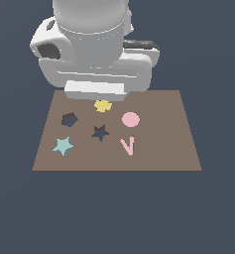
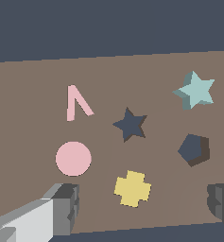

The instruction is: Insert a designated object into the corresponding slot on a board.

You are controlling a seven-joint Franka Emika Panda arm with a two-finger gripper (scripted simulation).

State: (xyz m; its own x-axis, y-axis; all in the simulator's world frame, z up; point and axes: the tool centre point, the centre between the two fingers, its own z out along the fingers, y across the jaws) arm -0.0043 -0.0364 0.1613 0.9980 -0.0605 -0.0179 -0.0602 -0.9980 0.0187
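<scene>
Your gripper (image 2: 144,205) hangs released above the board (image 1: 178,149), holding nothing. Beside the slot (image 1: 100,132), the star (image 1: 63,145) looks light, stiff and thin; pinch it across its body, between opposite notches.

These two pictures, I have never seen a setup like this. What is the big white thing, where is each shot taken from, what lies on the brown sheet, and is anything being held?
This is a computer simulation, not real footage. The white bulk in the exterior view is a robot arm, seen by a camera off the arm. The wrist view comes from a camera on the arm's wrist, looking down past its pincer, whose two grey fingers stand wide apart and hold nothing.

The brown sheet is a board lying flat. On it lie a teal star piece, a yellow lobed piece, a pink disc and a pink V-shaped piece. Two dark cut-outs are sunk into it: a star-shaped slot and a pentagon. The star piece sits apart from its slot, untouched.
</scene>
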